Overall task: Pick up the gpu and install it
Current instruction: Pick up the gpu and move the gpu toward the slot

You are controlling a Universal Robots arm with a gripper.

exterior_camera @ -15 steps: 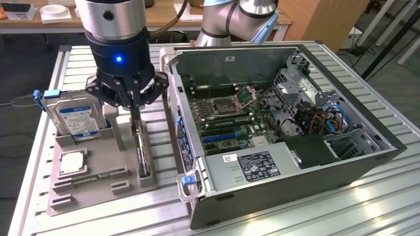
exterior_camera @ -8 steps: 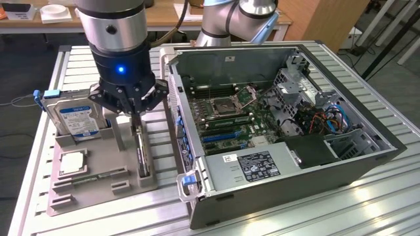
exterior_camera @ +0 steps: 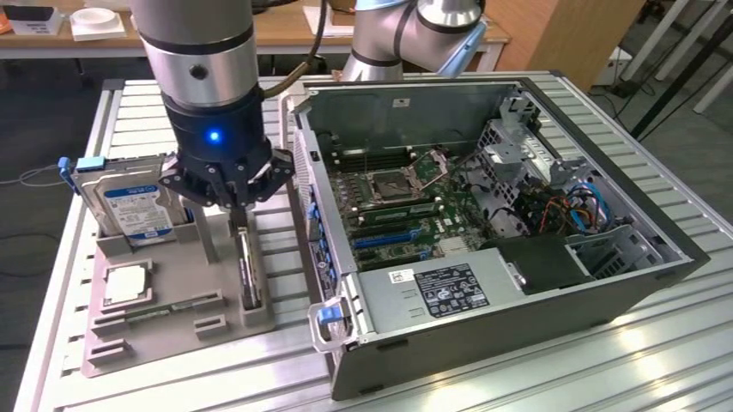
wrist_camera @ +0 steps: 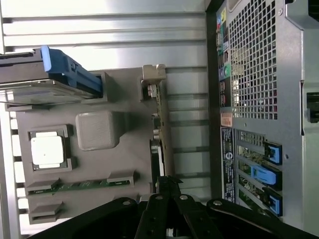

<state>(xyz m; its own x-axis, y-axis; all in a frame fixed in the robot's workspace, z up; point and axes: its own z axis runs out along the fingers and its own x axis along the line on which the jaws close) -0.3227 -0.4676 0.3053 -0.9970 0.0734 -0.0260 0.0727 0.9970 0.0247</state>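
Evidently the gripper (exterior_camera: 235, 199) is shut on nothing just above the upper edge of the gpu (exterior_camera: 249, 270), which stands on edge in its slot along the 3 o'clock side of the grey fixture tray (exterior_camera: 172, 266). A straight vertical pull should free the thin card without levering it against the slot. At 3 o'clock, just beside, rises the open computer case (exterior_camera: 458, 343), whose wall the card must clear. The hard drive (exterior_camera: 129, 202) stands at 10 o'clock, the CPU (exterior_camera: 126, 283) at 8 o'clock.
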